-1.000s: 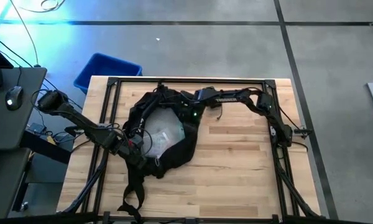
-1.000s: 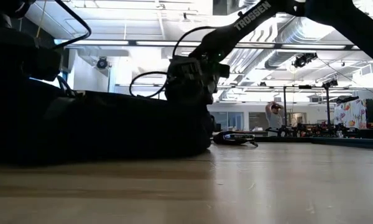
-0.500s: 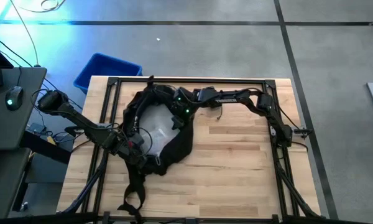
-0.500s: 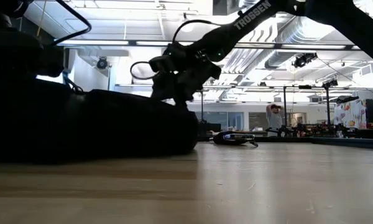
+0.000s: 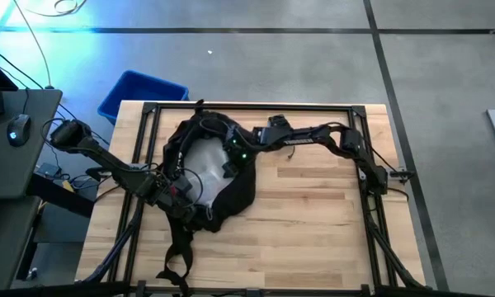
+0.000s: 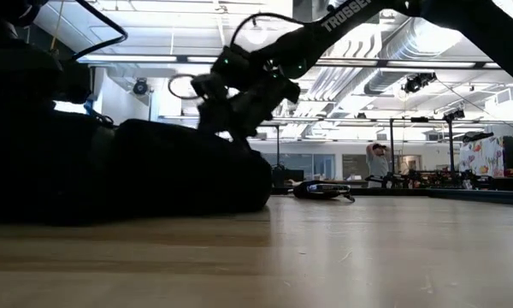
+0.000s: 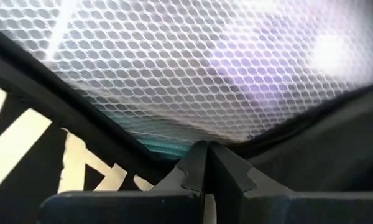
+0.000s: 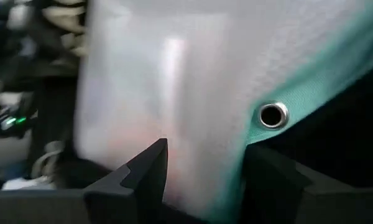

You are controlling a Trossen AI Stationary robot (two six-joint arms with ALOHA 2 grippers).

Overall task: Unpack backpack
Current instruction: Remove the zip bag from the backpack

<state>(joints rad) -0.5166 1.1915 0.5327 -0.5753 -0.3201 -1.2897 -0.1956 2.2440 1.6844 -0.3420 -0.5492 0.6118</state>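
Currently the backpack (image 5: pixel 205 175) lies open on the left half of the counter (image 5: pixel 313 206), pale mesh lining showing. At its lower left rim, the left pincer (image 7: pixel 206 163) is pressed together on the backpack's edge. Over the opening's far side, the right pincer (image 8: pixel 202 168) stands spread around a white, teal-edged mesh pouch (image 8: pixel 174 93).
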